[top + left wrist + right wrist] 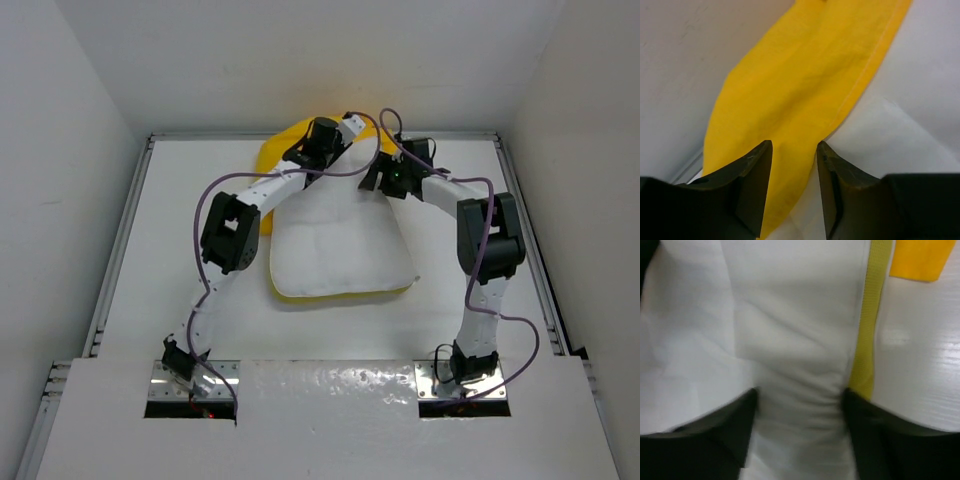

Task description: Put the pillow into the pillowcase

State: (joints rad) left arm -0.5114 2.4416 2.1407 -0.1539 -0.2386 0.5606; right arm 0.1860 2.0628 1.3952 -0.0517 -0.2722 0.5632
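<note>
The pillow (340, 245) lies centre, far end at the pillowcase (276, 160). Left gripper (794, 147), jaws parted over its cloth, may catch both layers — sealing the mouth. Right gripper (800, 395) straddles the pillow, grip unclear — it could slip free

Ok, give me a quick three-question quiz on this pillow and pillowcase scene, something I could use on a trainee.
1. True or false: the pillow is fully inside the pillowcase.
2. What lies between the fingers of the left tool? A) the yellow pillowcase B) the white pillow C) a blue towel
3. In the right wrist view, the right tool straddles the pillow. What colour is the strip along the pillow's edge?
Key: 1 false, most of the pillow lies bare on the table; 2 A; 3 yellow.
</note>
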